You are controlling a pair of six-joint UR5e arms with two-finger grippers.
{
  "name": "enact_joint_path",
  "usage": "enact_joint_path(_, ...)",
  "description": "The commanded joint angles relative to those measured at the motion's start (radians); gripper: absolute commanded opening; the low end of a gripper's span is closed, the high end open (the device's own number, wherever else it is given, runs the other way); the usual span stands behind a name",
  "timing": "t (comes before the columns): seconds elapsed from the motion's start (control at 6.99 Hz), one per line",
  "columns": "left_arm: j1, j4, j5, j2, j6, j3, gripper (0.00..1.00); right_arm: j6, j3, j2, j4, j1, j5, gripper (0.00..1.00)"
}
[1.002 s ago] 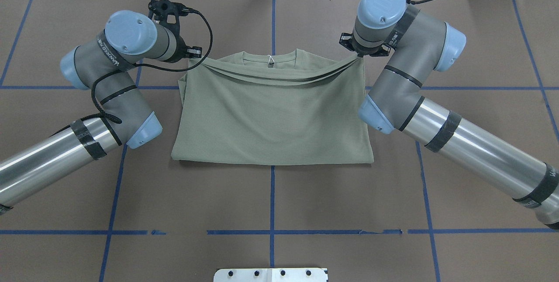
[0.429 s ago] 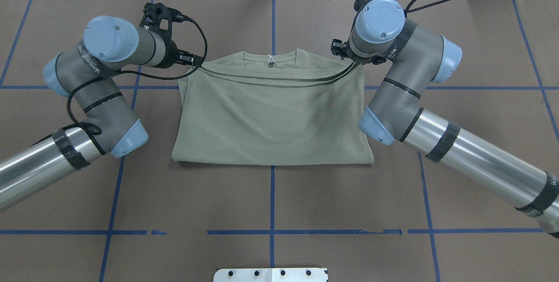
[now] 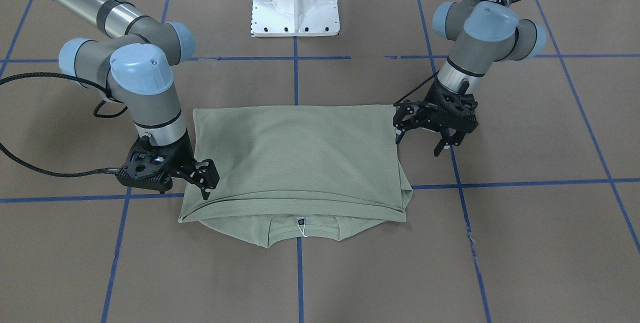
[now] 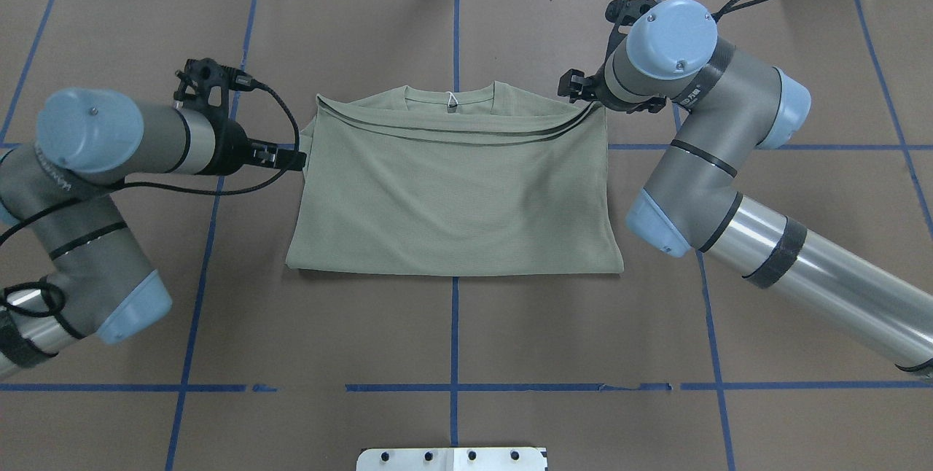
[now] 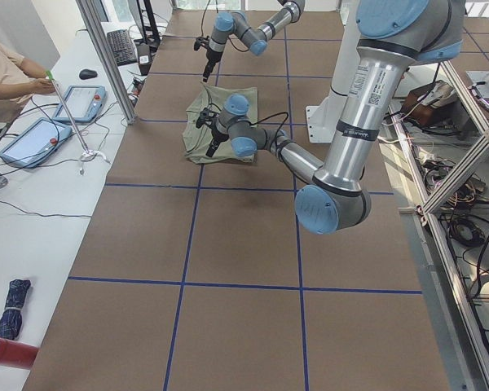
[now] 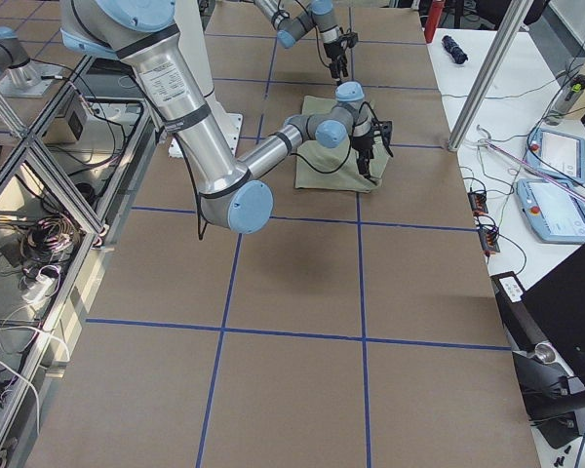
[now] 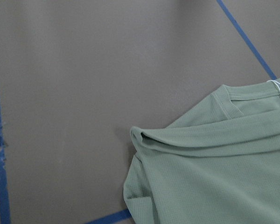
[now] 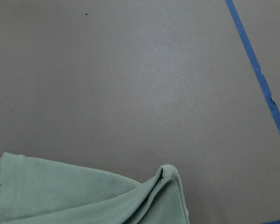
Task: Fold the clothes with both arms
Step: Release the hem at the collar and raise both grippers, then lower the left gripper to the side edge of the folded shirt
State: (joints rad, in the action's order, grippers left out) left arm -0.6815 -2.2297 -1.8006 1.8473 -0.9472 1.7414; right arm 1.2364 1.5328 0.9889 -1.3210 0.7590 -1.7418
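Brown-covered table (image 4: 452,340) with a blue tape grid is carrying everything. Left arm (image 4: 109,143) and right arm (image 4: 700,143) are reaching in from opposite sides and flanking the shirt (image 4: 452,194), which is lying flat at mid-table, folded in half, the doubled edge sitting just short of the neckline on the side far from the robot. White pedestal (image 3: 295,3) is standing at the robot's end, well apart from the shirt. Left gripper (image 3: 419,145) is hanging beside the shirt's side edge, fingers spread wide, gripping nothing. Right gripper (image 3: 210,188) is hovering at the opposite far corner, fingers parted, empty. Ribbed collar (image 4: 450,94) is peeking out beyond the fold, and the black neck label (image 3: 300,222) is showing in it.
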Motion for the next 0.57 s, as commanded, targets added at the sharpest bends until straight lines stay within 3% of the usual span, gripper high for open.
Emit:
enact_joint_path(0.0, 0.107, -0.178, 0.061, -0.136, -0.149, 0.033, 0.89, -0.002, 0.007, 0.004, 0.003, -0.001, 0.001, 1.0)
enact_joint_path(0.29, 0.225, -0.196, 0.16, -0.145, -0.336, 0.024, 0.71, -0.002, 0.007, 0.002, 0.003, -0.001, 0.001, 1.0)
enact_joint_path(0.43, 0.249, -0.196, 0.167, -0.142, -0.372, 0.024, 0.68, -0.002, 0.007, 0.002, 0.003, -0.001, 0.001, 1.0)
